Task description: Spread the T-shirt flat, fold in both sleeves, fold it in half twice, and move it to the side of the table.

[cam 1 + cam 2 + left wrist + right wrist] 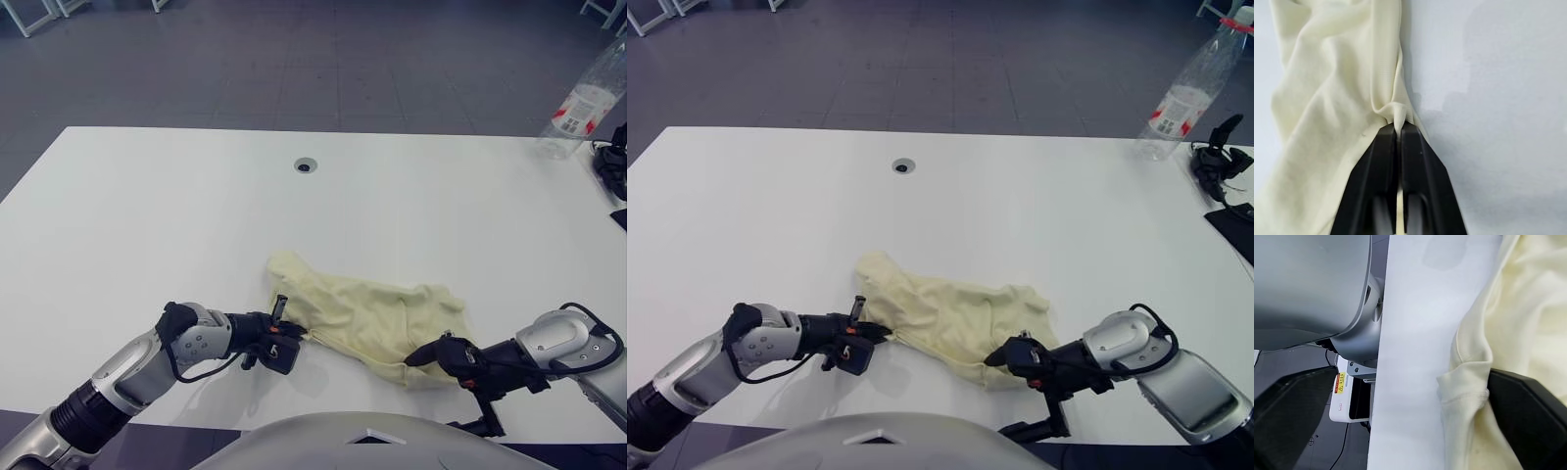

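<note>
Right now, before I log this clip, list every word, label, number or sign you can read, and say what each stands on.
Label, red and white, on the clear plastic bottle: print too small to read.
Yellow sticker on the white box below the table: characters too blurred to read.
T-shirt: no print visible.
No text here can be quoted.

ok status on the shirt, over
Left gripper shut on T-shirt edge. Right gripper at its near right corner. T-shirt crumpled, not flat. Bottle far right, clear.
</note>
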`<state>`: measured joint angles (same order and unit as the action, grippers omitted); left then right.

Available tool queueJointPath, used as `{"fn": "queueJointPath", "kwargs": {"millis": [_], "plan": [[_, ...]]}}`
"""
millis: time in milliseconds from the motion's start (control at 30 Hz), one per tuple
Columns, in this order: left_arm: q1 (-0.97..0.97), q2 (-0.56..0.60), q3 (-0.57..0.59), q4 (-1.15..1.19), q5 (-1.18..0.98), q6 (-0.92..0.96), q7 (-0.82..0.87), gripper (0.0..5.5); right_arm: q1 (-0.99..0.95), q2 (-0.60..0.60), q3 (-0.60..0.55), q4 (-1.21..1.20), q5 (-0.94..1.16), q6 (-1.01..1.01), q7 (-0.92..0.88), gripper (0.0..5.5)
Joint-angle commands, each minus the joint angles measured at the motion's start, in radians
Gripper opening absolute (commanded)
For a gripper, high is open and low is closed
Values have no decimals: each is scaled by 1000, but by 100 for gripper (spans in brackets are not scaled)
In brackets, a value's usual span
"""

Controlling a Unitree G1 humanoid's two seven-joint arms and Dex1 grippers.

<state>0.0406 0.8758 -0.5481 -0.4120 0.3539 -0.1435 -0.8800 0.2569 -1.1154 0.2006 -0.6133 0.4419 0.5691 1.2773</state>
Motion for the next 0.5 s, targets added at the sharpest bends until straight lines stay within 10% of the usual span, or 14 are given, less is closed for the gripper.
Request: {"fn": "queueJointPath", "kwargs": {"millis": [33, 500], "plan": [[76, 36, -51, 108, 114, 104, -65, 0, -8, -12, -14, -21, 16, 12, -4, 478], [74, 33, -53, 108, 117, 105, -63, 0, -50, 20, 63, 32, -69, -4, -57, 241]]}}
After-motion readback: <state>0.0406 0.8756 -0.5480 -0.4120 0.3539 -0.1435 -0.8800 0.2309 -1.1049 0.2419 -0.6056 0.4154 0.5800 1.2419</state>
